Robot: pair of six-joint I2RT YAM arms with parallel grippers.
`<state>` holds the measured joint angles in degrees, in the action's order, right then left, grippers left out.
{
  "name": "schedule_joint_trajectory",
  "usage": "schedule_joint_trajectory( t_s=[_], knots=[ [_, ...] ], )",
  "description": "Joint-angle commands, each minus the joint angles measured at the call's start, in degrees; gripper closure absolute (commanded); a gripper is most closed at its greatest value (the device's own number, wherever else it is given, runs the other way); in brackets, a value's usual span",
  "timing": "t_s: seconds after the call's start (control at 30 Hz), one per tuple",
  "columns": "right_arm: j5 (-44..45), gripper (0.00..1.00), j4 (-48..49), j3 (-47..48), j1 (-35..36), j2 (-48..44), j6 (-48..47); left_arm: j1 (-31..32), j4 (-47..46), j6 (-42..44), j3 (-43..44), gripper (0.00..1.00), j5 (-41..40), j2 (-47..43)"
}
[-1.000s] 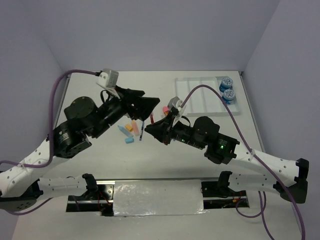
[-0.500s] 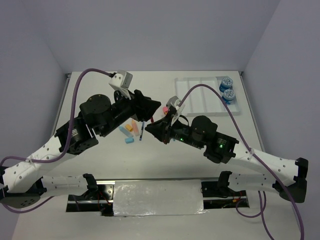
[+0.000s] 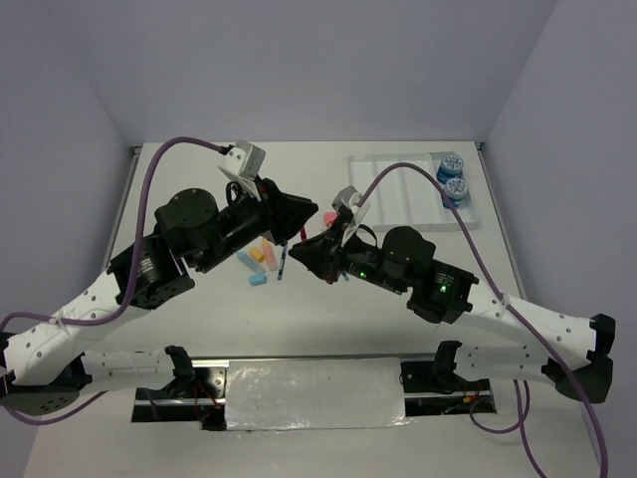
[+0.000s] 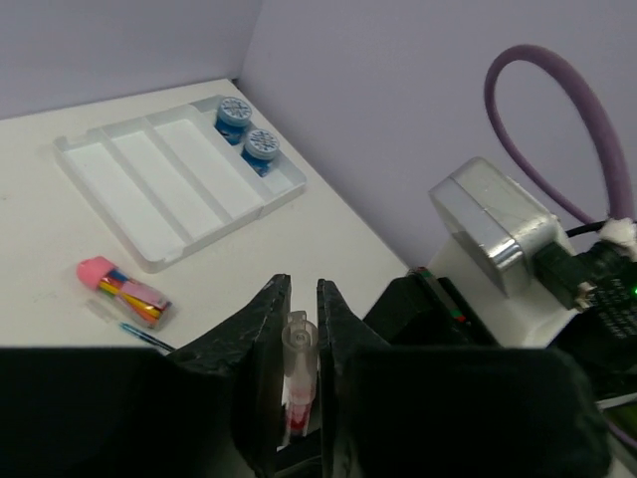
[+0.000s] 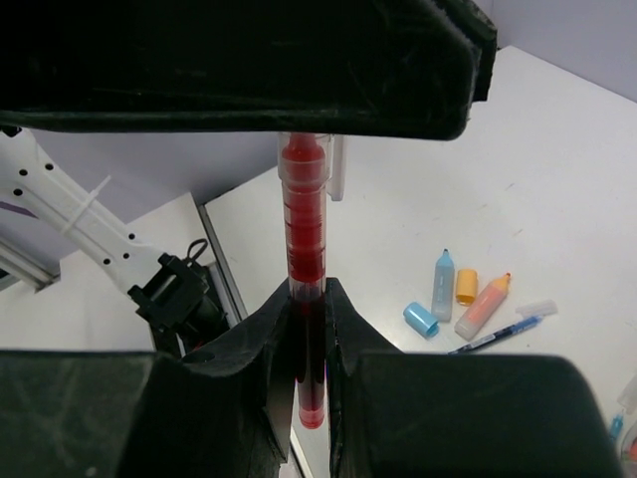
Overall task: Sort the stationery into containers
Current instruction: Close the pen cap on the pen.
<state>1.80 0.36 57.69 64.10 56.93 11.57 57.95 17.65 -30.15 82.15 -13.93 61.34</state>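
Note:
A red pen (image 5: 304, 229) stands upright in my right gripper (image 5: 309, 299), which is shut on its lower barrel. My left gripper (image 4: 303, 319) is closed around the pen's clear cap end (image 4: 298, 344); in the right wrist view its black body (image 5: 299, 80) sits over the pen's top. In the top view both grippers, left (image 3: 311, 213) and right (image 3: 299, 251), meet above the table's middle. The white tray (image 3: 398, 189) lies at the back right, with two blue rolls (image 3: 450, 164) (image 3: 457, 187) in its rightmost compartment.
On the table under the left arm lie a light-blue marker (image 5: 443, 284), an orange cap (image 5: 466, 286), an orange marker (image 5: 481, 307), a light-blue cap (image 5: 420, 319) and a blue pen (image 5: 498, 334). A pink-capped item (image 4: 124, 289) rests near the tray (image 4: 149, 264).
My left arm swung right to the red pen and its jaws narrowed from wide open onto the cap end. The right arm kept holding the pen in place.

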Motion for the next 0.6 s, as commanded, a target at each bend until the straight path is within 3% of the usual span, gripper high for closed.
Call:
schedule_joint_trajectory(
  t_s=[0.0, 0.1, 0.13, 0.37, 0.57],
  knots=[
    [1.71, 1.00, 0.08, 5.14, -0.11, 0.11, 0.73, 0.23, -3.41, 1.06, -0.84, 0.76, 2.59, -0.26],
    [2.50, 1.00, -1.14, 6.29, -0.20, -0.59, 1.87, 0.23, -4.11, 1.58, -1.73, 0.97, 3.74, -0.43],
    [2.68, 1.00, -1.50, 6.55, -0.02, -0.94, 2.14, 0.14, -4.38, 1.85, -1.90, 1.00, 4.00, -0.61],
    [2.94, 1.00, -0.54, 9.37, -0.02, -1.29, 3.19, 0.23, -7.36, 1.59, -6.38, 1.00, 8.13, -1.66],
    [2.94, 1.00, -0.80, 17.35, -0.64, 1.17, 1.35, 0.23, -7.54, 0.62, -10.50, 1.00, 11.56, -2.01]
  ],
)
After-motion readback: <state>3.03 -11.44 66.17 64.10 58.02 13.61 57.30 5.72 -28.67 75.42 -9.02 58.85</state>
